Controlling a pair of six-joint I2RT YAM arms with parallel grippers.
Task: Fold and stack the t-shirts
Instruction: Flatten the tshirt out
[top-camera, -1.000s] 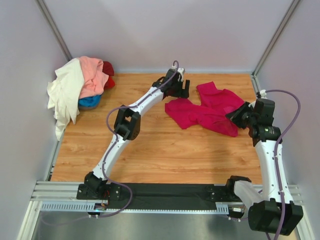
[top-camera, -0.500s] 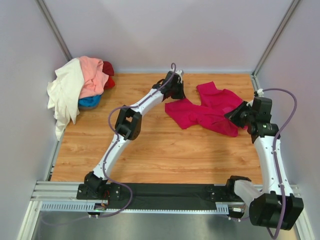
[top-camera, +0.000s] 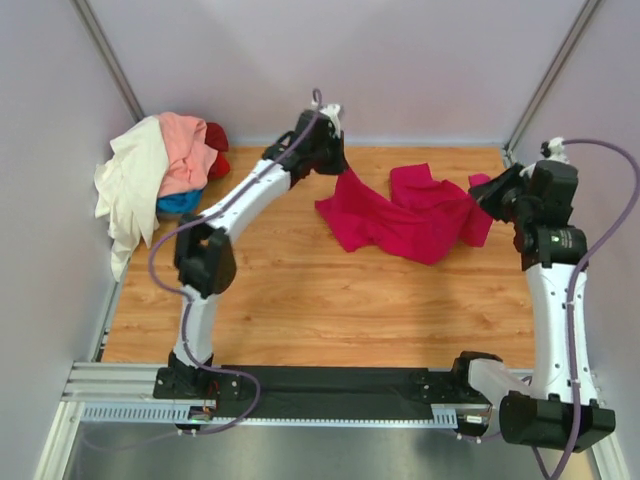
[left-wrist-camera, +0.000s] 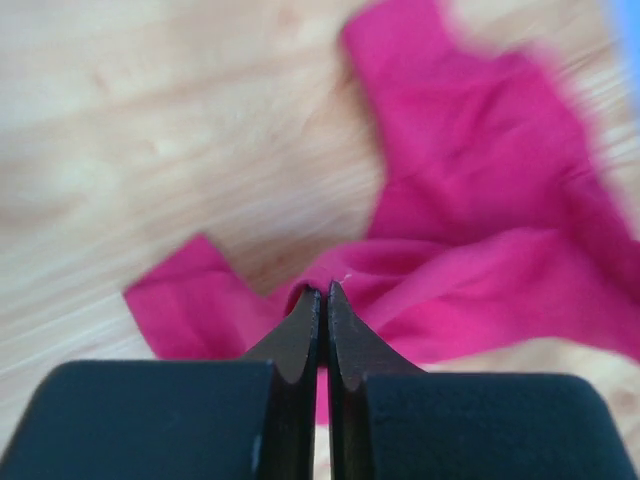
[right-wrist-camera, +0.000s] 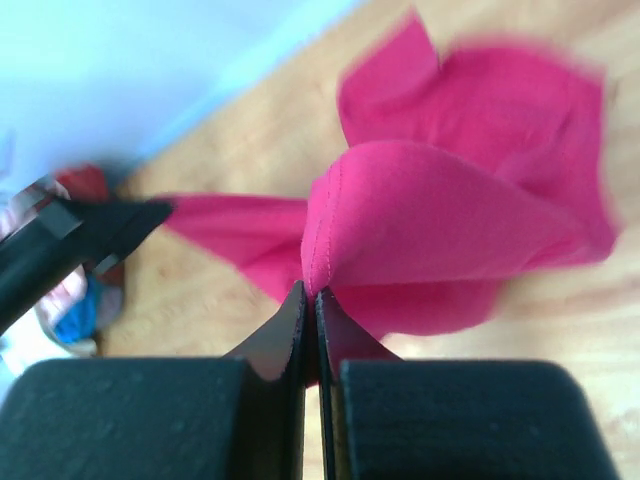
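We see the magenta-pink t-shirt (top-camera: 400, 215) strung between the two sets of jaws, one end in each. The left arm (top-camera: 255, 185) reaches toward the far side of the tabletop (top-camera: 330, 300), and its jaws are pressed together with a small fold of the magenta cloth pinched at their tips. In the left wrist view the shirt (left-wrist-camera: 480, 200) spreads out beyond those tips and off to one side, while a short flap lies flat on the wood just past the tips on the other side. The right arm (top-camera: 550, 290) stands at the right edge, and its jaws are closed almost flat on a stitched edge of the same shirt. In the right wrist view the cloth (right-wrist-camera: 440, 230) billows up directly beyond the tips, and a band of it runs away from them toward the left arm's black jaws, which show blurred at the edge of that view. From above, the cloth between the two grips sags in loose folds toward the tabletop, lower than either pair of jaws. Well apart from both jaws, in the far left corner, we see the other shirts heaped together: a cream-white one (top-camera: 130, 185) draped against the side wall, a salmon pink one (top-camera: 185, 150) on top, with a blue one (top-camera: 180, 203) and a red one (top-camera: 217, 135) showing at the edges.
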